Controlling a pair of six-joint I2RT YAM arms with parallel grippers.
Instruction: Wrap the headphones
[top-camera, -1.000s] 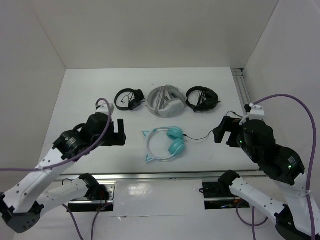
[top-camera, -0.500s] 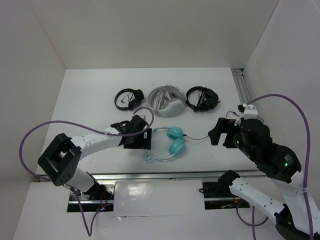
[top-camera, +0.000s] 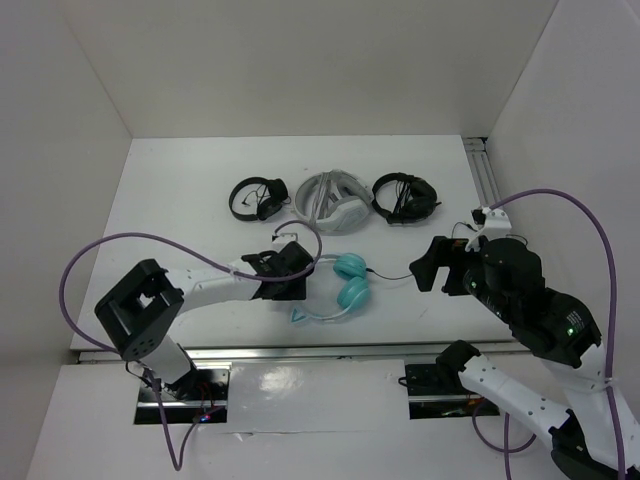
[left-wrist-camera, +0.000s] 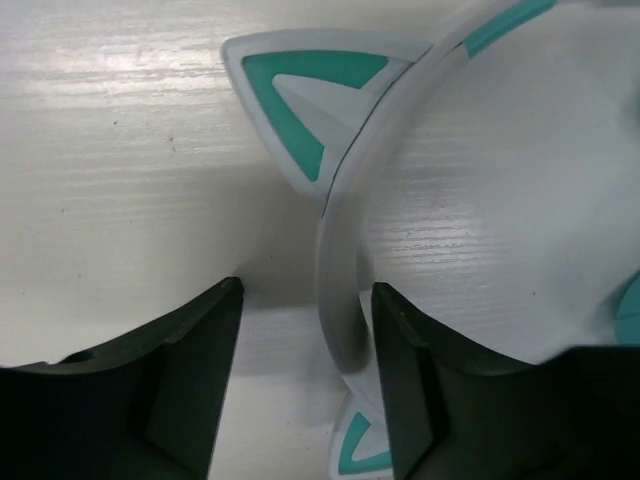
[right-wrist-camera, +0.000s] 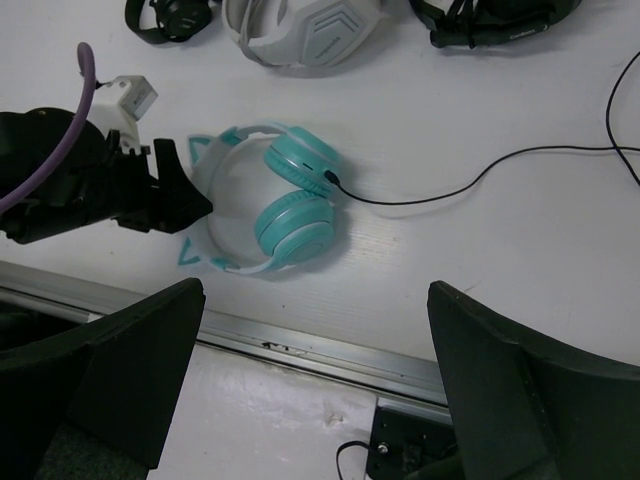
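Note:
The teal headphones (top-camera: 345, 282) lie flat on the white table, with the pale mint headband and its cat ears to the left and the thin black cable (top-camera: 393, 275) trailing right. My left gripper (top-camera: 297, 284) is open with its jaws astride the headband (left-wrist-camera: 338, 290). The band lies near the right finger, and one cat ear (left-wrist-camera: 300, 95) shows just ahead. My right gripper (top-camera: 437, 268) is open and empty, held above the table to the right of the headphones (right-wrist-camera: 290, 205), over the cable (right-wrist-camera: 470, 185).
Along the back stand black headphones (top-camera: 258, 196), white-grey headphones (top-camera: 330, 202) and another black pair (top-camera: 405, 196). A metal rail (top-camera: 484, 180) runs down the table's right side and another (top-camera: 320, 350) along the front edge. White walls enclose the table.
My left arm has reached right from the table's left side, and its open jaws have come round the headband. My right gripper has edged slightly left. The headphones have not moved.

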